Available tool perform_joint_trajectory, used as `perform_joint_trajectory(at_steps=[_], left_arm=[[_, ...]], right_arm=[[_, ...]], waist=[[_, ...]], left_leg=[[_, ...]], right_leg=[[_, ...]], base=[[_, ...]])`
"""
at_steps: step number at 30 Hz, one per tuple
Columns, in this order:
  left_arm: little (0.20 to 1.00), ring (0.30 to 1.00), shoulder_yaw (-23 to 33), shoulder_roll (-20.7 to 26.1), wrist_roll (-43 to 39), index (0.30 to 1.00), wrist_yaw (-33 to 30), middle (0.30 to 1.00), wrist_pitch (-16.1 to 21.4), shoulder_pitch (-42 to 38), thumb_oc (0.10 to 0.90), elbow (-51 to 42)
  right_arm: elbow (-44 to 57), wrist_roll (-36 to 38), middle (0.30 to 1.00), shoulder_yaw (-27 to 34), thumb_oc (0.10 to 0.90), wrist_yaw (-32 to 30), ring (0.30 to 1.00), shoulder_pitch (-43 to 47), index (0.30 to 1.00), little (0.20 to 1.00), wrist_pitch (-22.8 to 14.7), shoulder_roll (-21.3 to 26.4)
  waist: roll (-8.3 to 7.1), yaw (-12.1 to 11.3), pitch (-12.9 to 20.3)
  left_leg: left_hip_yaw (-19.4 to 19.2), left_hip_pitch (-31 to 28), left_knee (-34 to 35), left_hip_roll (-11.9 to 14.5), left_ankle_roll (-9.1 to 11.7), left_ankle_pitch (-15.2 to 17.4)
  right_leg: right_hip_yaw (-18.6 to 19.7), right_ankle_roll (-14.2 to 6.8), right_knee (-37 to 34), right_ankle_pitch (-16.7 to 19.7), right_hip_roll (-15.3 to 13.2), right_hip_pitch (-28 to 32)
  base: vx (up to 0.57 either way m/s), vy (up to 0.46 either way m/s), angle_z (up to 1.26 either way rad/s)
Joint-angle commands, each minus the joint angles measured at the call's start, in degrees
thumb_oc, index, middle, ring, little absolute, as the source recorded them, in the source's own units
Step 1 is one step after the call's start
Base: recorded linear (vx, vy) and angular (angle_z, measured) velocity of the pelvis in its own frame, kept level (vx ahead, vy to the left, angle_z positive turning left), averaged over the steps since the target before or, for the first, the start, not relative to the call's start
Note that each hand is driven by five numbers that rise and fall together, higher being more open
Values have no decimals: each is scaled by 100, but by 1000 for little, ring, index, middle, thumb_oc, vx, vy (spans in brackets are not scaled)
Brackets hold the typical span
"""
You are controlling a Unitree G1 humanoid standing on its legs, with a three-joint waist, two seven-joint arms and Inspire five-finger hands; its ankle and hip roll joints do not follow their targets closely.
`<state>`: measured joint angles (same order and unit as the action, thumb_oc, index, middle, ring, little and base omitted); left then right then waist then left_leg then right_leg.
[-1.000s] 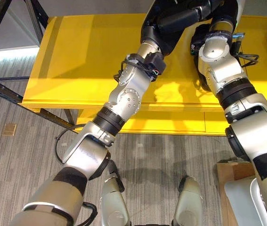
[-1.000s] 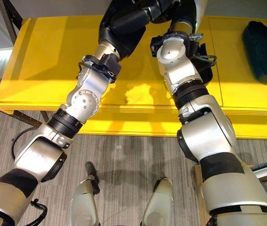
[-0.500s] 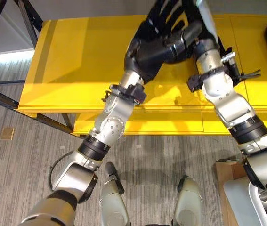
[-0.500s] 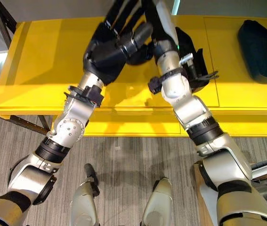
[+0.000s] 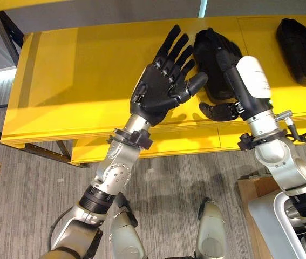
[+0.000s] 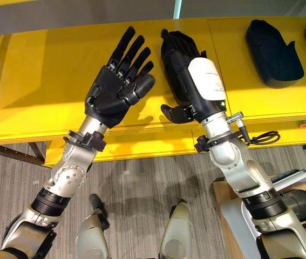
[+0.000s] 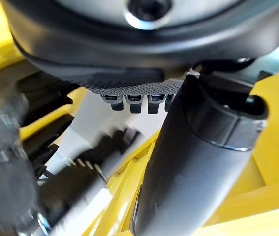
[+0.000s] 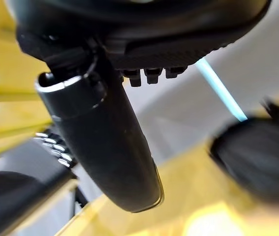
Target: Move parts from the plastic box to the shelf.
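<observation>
Both hands, left hand (image 5: 161,91) and right hand (image 6: 188,73), hover spread and empty over the yellow shelf (image 5: 77,70), dark parts (image 6: 271,46) lying toward two o'clock; next, I'd say, reach low for another.

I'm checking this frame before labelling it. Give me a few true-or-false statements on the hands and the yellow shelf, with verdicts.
1. The left hand has its fingers spread straight. True.
2. The right hand holds a dark part. False: its fingers are straight and it holds nothing.
3. Both hands are raised over the yellow shelf. True.
4. A dark part lies on the shelf to the right of the right hand. True.
5. The shelf is grey. False: it is yellow.
</observation>
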<state>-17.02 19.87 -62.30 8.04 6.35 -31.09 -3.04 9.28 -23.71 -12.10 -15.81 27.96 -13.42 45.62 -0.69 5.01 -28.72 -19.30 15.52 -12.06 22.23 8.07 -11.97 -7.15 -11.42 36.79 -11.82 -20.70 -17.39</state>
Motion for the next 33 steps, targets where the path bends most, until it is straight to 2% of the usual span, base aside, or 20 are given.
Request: perform_joint_trajectory(at_steps=[1,3,4,6,7,10,12,14,17,21,23,27,31,33], left_arm=[[1000,1000,82,-173,-40,1000,606,1000,470,156,900,-609],[1000,1000,75,-210,-113,1000,699,1000,649,351,900,-678],[1000,1000,101,-205,-148,1000,717,1000,695,471,900,-737],[1000,1000,110,-181,-165,1000,733,1000,714,519,900,-753],[1000,1000,137,-102,-208,1000,736,1000,860,663,900,-784],[1000,1000,250,-40,-58,1000,542,1000,1288,881,900,-803],[1000,1000,339,-14,148,1000,363,1000,1463,987,900,-809],[1000,1000,598,42,51,1000,401,1000,1801,1215,900,-800],[1000,1000,902,93,63,1000,307,1000,1860,1497,900,-764],[1000,1000,1189,165,-144,1000,821,1000,1719,1769,900,-756],[1000,1000,1220,184,-146,1000,1024,1000,1725,1853,900,-800],[1000,1000,1227,210,-167,1000,946,1000,1799,1890,900,-848],[1000,1000,1206,228,-166,1000,924,1000,1773,1871,900,-857],[1000,1000,1173,226,-87,1000,936,1000,1747,1844,900,-858]], right_arm=[[570,-612,1000,315,900,-754,1000,268,1000,1000,-915,-91],[713,-727,1000,388,900,-567,1000,-27,1000,1000,-876,31],[708,-748,1000,393,900,-504,1000,-185,1000,1000,-720,123],[683,-728,1000,388,900,-538,1000,-237,1000,1000,-693,159],[588,-587,1000,428,900,-571,1000,-416,1000,1000,-630,276],[486,-488,1000,559,900,-561,1000,-716,1000,1000,-754,406],[495,-610,1000,636,900,-580,1000,-859,1000,1000,-781,459],[469,-864,1000,770,900,-623,1000,-1120,1000,1000,-809,594],[375,-634,1000,846,900,-511,1000,-1263,1000,1000,-693,685],[374,-488,1000,1035,900,-385,1000,-1470,1000,1000,-616,769],[361,-538,1000,1096,900,-361,1000,-1555,1000,1000,-491,759],[255,-468,1000,1131,900,-198,1000,-1703,1000,1000,-351,772],[113,-278,1000,1220,900,45,1000,-1947,1000,1000,-384,791],[50,-897,1000,1152,900,-168,1000,-1929,1000,1000,-422,815]], waist=[[-74,86,868],[-71,104,863],[-77,110,853],[-67,104,857],[-89,128,814],[-109,121,768],[-120,101,759],[-143,34,741],[-171,-62,757],[-210,-156,764],[-220,-179,781],[-269,-144,762],[-340,-132,739],[-386,-138,723]], left_leg=[[-12,-598,-567,500,229,1180],[-32,-616,-567,511,229,1204],[-44,-624,-561,514,232,1205],[-66,-622,-532,531,224,1175],[-89,-637,-540,536,227,1196],[-98,-613,-552,540,220,1206],[-81,-599,-558,540,219,1212],[-29,-581,-560,528,212,1222],[34,-571,-540,516,218,1215],[104,-537,-523,529,239,1191],[105,-531,-472,541,240,1158],[69,-581,-501,563,244,1193],[101,-519,-541,577,268,1203],[116,-494,-537,601,279,1190]], right_leg=[[68,338,-380,148,375,-59],[85,335,-414,160,399,-55],[96,324,-455,185,392,-46],[105,330,-491,227,410,-61],[137,302,-466,205,391,-75],[150,306,-452,193,400,-101],[138,311,-444,185,400,-105],[106,321,-445,172,404,-86],[63,324,-500,176,398,-41],[14,321,-572,212,390,0],[16,317,-659,277,415,5],[84,284,-717,297,391,54],[78,284,-747,301,417,65],[67,287,-773,315,443,66]], base=[[31,8,-7],[15,5,-10],[-7,2,-9],[-9,0,-2],[-32,4,-1],[-51,-5,-3],[-42,-35,-4],[-34,-50,-2],[-14,-60,0],[-19,-61,2],[-40,-45,6],[-3,-11,3],[-34,-44,-2],[-51,-75,-3]])
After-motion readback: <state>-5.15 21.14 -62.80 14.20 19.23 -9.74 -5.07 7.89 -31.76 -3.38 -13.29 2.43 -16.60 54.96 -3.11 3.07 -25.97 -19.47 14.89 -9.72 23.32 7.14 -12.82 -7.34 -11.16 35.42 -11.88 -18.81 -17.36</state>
